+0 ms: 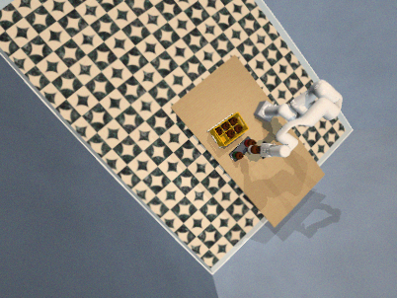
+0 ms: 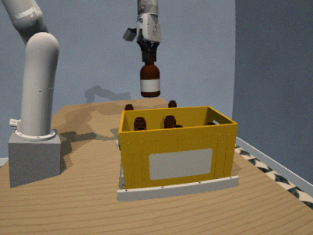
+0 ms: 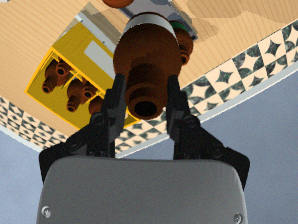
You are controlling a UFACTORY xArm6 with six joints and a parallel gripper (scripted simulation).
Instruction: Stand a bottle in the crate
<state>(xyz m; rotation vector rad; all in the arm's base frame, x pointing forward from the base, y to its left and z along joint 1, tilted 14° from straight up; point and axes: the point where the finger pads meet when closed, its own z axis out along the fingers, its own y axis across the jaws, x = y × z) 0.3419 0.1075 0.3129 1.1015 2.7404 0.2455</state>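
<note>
My gripper (image 1: 262, 150) (image 2: 149, 58) (image 3: 146, 87) is shut on the neck of a brown bottle (image 2: 150, 81) (image 3: 147, 52) with a white label. The bottle hangs upright in the air, higher than the crate and beyond it in the exterior view. The yellow crate (image 2: 136, 156) (image 3: 75, 36) stands level on the table with several brown bottles in its cells; one cell on the tray side looks empty in the top view. The grey tray (image 1: 242, 148) lies beside the crate. Two bottles stand on it, one at each end (image 1: 250, 142) (image 1: 238, 155).
A white strip (image 2: 179, 188) runs along the crate's base. The crate's high walls (image 2: 218, 134) surround the bottles. The robot's grey base block (image 2: 35, 159) stands left of the crate in the exterior view. The table edge lies close on the crate's far side from the base.
</note>
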